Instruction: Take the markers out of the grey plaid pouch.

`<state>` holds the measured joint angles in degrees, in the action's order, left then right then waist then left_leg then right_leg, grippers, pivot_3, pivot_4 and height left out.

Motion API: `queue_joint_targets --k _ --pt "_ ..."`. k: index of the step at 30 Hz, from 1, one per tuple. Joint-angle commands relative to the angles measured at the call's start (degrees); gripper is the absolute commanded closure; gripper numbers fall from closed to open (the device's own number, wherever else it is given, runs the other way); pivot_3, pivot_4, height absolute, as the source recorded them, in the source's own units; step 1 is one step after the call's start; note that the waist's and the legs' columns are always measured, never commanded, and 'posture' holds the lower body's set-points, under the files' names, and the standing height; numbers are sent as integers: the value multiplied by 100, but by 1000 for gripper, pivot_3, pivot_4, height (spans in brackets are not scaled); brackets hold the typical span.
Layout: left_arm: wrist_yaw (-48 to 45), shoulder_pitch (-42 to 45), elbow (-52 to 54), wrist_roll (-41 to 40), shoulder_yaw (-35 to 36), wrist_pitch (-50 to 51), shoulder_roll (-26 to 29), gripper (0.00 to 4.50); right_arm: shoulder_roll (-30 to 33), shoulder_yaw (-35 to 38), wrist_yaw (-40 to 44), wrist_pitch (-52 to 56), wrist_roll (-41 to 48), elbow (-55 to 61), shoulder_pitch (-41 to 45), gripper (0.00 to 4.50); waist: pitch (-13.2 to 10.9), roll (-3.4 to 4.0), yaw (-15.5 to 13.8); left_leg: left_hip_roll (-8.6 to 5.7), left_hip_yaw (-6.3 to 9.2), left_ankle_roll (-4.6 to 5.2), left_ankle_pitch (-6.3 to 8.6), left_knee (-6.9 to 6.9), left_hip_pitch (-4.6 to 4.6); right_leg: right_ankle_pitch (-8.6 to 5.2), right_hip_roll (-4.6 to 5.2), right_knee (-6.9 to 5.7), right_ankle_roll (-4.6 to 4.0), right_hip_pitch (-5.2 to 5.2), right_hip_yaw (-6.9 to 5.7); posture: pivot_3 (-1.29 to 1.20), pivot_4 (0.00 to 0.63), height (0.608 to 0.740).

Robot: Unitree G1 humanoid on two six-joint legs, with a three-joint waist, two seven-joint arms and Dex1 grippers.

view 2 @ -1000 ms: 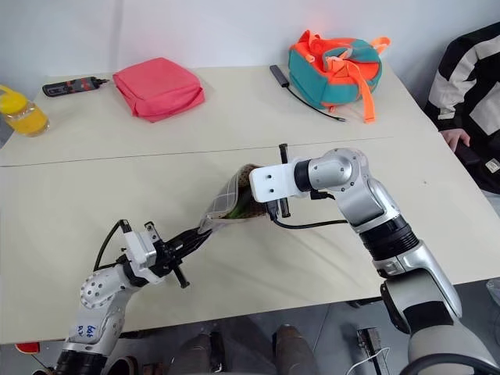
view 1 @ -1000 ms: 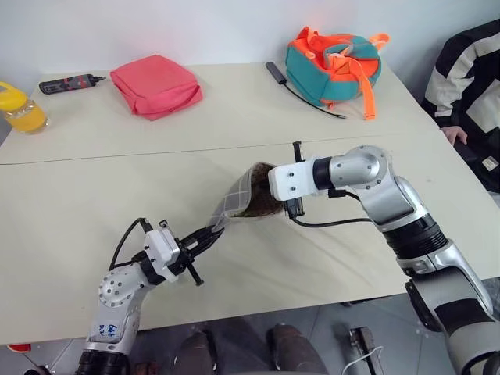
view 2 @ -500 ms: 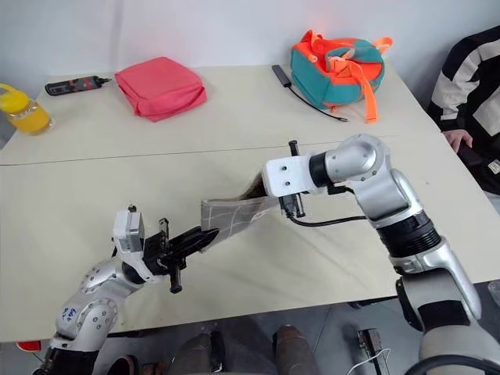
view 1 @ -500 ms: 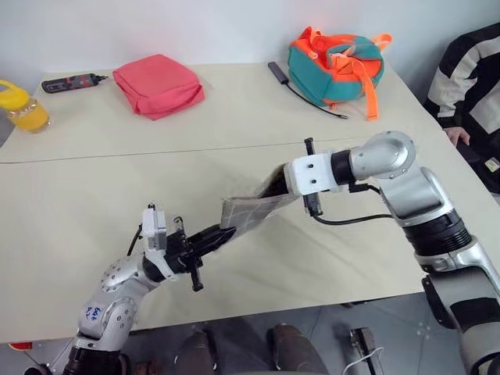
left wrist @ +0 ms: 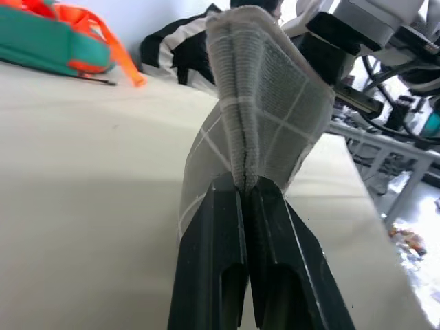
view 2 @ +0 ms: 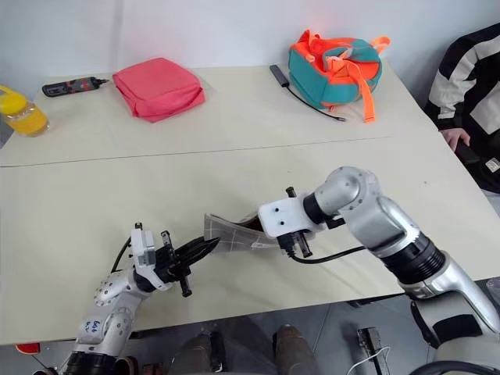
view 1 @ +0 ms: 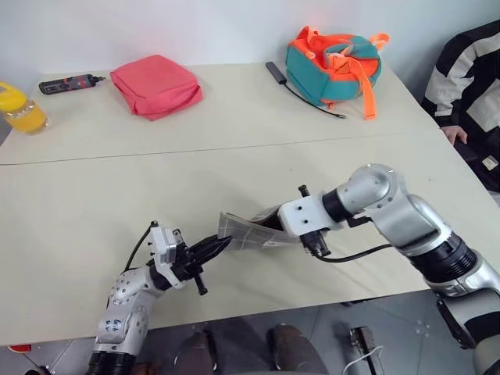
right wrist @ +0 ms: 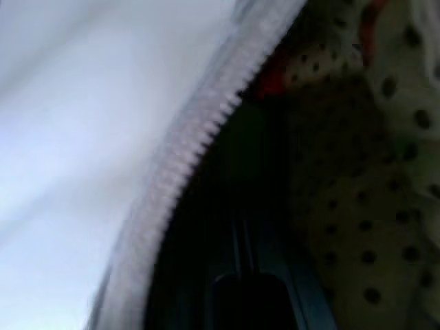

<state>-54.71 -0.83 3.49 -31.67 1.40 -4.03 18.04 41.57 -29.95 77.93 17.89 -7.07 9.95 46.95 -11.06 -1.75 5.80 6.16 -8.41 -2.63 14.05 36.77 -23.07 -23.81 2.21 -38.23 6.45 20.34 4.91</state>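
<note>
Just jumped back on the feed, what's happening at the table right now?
The robot holds the grey plaid pouch between both arms, low over the table. The left gripper is shut on one end. The right gripper is at the other end, inside the pouch's mouth. No marker lies out on the table yet.

Blue handwritten marks sit on the left arm [view 2: 95,324] near its wrist joint. They are too small to read.

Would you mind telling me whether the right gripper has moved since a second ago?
Yes. The right gripper, at the grey plaid pouch, has come down and toward the near table edge, farther from the table seam.
</note>
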Motion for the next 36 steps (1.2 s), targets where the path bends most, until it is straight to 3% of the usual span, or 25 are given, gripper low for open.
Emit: queue_joint_targets --k 1,3,9,25,30,36 --pt "4 -139 -158 181 119 -335 -38 4500 -79 1 -307 -191 -411 -241 210 4278 0 0 -1 0 0 0 0 3 0 1 0 0 1 -3 0 0 150 740" --pt "-39 -143 -247 192 136 -428 -33 4500 -174 78 -306 -64 -349 -245 295 3852 0 0 5 1 0 1 1 6 2 1 0 -2 2 -5 0 0 150 740" --pt "-86 -64 -341 215 83 -614 -54 4500 -108 52 -4 379 -214 58 255 1948 0 0 -2 1 1 2 2 7 3 1 0 -6 2 -6 0 0 150 740" --pt "-166 -40 -251 157 -30 -473 -106 4500 -782 -403 -1265 -1051 -1279 -1232 -9 1948 1 0 11 1 0 3 3 14 15 2 -1 -7 3 -21 -1 0 150 740" --pt "-147 -11 -213 162 -14 -463 -115 4500 -789 -312 -1256 -1220 -1302 -1389 -81 3382 1 -1 20 1 1 2 16 -4 86 2 -1 27 3 -103 -4 0 150 740" --pt "-176 17 -236 190 60 -494 -51 4500 -763 178 -1081 -1085 -862 -1134 98 3461 1 -1 11 1 0 2 19 -5 85 2 0 30 3 -103 -2 0 150 740"
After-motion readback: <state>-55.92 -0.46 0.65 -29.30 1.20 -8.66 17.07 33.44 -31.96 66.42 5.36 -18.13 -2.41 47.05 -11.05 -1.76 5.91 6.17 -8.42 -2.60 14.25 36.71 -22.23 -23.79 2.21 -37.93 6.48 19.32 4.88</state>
